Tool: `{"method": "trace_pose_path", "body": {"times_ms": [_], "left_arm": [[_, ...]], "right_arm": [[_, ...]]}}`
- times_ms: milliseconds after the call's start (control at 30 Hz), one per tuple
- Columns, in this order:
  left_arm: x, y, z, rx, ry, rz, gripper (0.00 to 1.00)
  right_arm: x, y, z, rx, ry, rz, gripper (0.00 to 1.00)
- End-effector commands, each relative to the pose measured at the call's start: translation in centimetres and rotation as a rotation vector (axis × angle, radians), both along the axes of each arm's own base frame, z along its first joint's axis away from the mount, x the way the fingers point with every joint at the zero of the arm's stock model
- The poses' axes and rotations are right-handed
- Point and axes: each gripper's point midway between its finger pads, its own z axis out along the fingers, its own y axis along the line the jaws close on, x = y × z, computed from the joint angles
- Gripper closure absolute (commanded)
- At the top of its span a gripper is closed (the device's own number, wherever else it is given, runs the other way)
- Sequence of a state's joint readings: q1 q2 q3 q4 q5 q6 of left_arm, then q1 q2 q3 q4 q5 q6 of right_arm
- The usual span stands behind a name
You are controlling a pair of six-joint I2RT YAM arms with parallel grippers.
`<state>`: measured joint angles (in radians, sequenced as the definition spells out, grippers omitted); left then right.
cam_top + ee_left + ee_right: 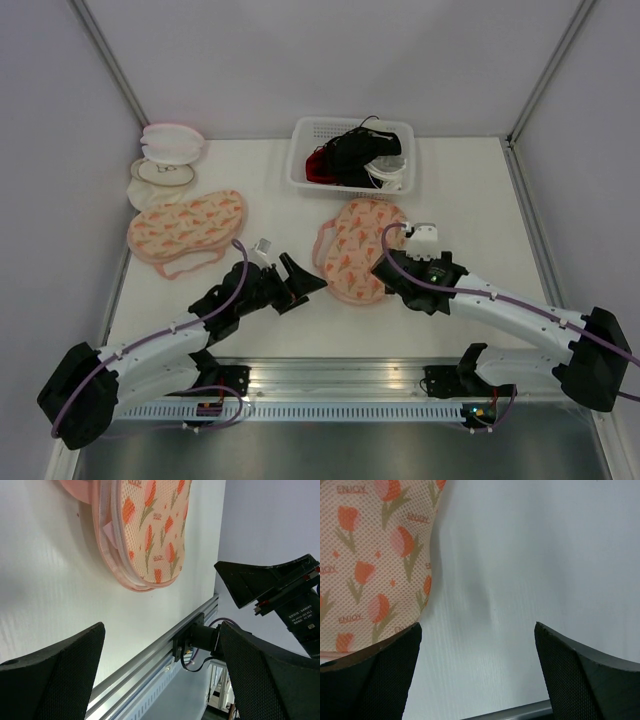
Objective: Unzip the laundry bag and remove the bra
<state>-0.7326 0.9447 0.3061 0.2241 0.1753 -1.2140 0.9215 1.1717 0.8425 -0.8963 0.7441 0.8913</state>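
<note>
**Unzipping step in hand, both grippers empty**

On the white table [480, 200] two printed bags lie well apart. The laundry bag [355, 252] that the arms attend to lies in the middle, near the basket [303, 180] of dark garments. Its twin [187, 225] lies off to the left. The middle bag looks closed all round its rim, so the zip appears not yet run. A pale bra is in sight, beyond the left bag.

The left gripper [162, 640] hangs beside the bag's near-left edge with jaws wide apart, holding nothing. The right gripper [477, 640] hangs just off the bag's right side, also spread and empty.

The next move calls for finding the zip pull. A pale tab shows at the rim in the left wrist view, but whether it is the pull I cannot tell. One gripper should likely pin the bag while the other draws the slider round.
</note>
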Motion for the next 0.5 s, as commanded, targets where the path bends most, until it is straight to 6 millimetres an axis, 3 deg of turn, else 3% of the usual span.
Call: {"method": "trace_pose_path", "body": {"times_ms": [0, 33, 167, 233, 267, 300, 333, 400, 467], "left_arm": [[-0.6, 1.3, -1.6, 0.062, -0.001, 0.01, 0.0], [-0.6, 1.4, -1.5, 0.059, -0.003, 0.012, 0.0], [-0.7, 1.8, -1.3, 0.066, -0.02, 0.023, 0.0], [-0.9, 2.2, -1.1, 0.07, -0.026, 0.027, 0.0], [-1.0, 2.3, -0.9, 0.068, -0.03, 0.03, 0.0], [-1.0, 2.3, -0.4, 0.056, -0.044, 0.032, 0.0], [-1.2, 2.5, -0.4, 0.057, -0.043, 0.032, 0.0], [-1.4, 2.7, 0.0, 0.041, -0.056, 0.037, 0.0], [-1.7, 3.0, -0.3, 0.036, -0.042, 0.041, 0.0]], "right_arm": [[0.0, 2.2, 1.3, 0.042, -0.007, 0.114, 0.02], [0.2, 4.6, 1.9, 0.14, -0.022, 0.178, 0.02], [0.7, 10.7, 3.4, 0.278, -0.041, 0.41, 0.02], [1.6, 12.6, 3.2, 0.273, -0.038, 0.447, 0.02], [2.1, 13.7, 4.1, 0.287, -0.05, 0.46, 0.02], [2.8, 14.6, 3.3, 0.266, -0.04, 0.465, 0.02], [3.5, 15.6, 4.1, 0.277, -0.054, 0.468, 0.02], [4.6, 16.8, 2.7, 0.239, -0.035, 0.453, 0.02], [5.9, 17.9, 3.0, 0.237, -0.054, 0.426, 0.02]]}}
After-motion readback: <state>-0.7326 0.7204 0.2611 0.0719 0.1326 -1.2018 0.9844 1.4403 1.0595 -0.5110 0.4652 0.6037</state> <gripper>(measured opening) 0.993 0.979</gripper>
